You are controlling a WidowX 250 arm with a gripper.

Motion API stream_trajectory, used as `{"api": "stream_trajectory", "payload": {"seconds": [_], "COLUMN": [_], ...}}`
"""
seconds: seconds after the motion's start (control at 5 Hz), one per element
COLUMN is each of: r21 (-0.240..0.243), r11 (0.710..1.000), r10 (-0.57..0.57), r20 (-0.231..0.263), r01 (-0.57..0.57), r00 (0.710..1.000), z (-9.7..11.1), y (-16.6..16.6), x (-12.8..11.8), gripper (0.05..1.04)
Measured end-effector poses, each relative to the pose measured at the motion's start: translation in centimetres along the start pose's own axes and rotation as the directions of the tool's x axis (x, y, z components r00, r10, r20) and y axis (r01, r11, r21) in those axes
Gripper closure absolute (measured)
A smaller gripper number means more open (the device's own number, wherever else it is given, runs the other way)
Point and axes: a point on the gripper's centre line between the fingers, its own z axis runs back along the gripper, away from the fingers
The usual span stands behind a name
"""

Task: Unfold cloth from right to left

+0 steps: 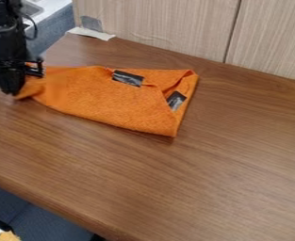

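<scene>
- At the far left, the black arm hangs over the edge area of the counter, its jaws low and, as far as the gathered fabric shows, closed on the left end of the orange cloth.
- Beside the jaws the fabric narrows into a bunched, creased neck. Expect it to be soft and light, with no stiffness of its own, so a pull here should straighten this end first, and may drag the whole piece rather than open it.
- The middle lies broad and fairly flat on the wood, with a dark label near its upper edge. Its slightly nubbly surface suggests a fair grip and little slipping; nothing here looks fragile.
- At the right end, layers overlap beside a second dark label, and a fold runs down to the lower right corner. If this end needs opening, the loose upper layer near the top right corner would be the place to pinch: shallowly, so that only one layer comes up and the one beneath stays down.
</scene>
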Motion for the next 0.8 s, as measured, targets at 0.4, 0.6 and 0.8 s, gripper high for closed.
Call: {"api": "stream_trajectory", "payload": {"seconds": [0.4,0.6,0.8], "r21": [0.013,0.018,0.020], "r11": [1.000,0.999,0.998], "r10": [-0.011,-0.027,-0.068], "r20": [-0.020,-0.013,0.003], "r01": [0.011,0.027,0.068], "r00": [1.000,1.000,0.998], "z": [0.1,1.2,2.5], "y": [-0.3,-0.5,-1.4], "x": [-0.2,0.0,0.5], "gripper": [0.293,0.082,0.079]}}
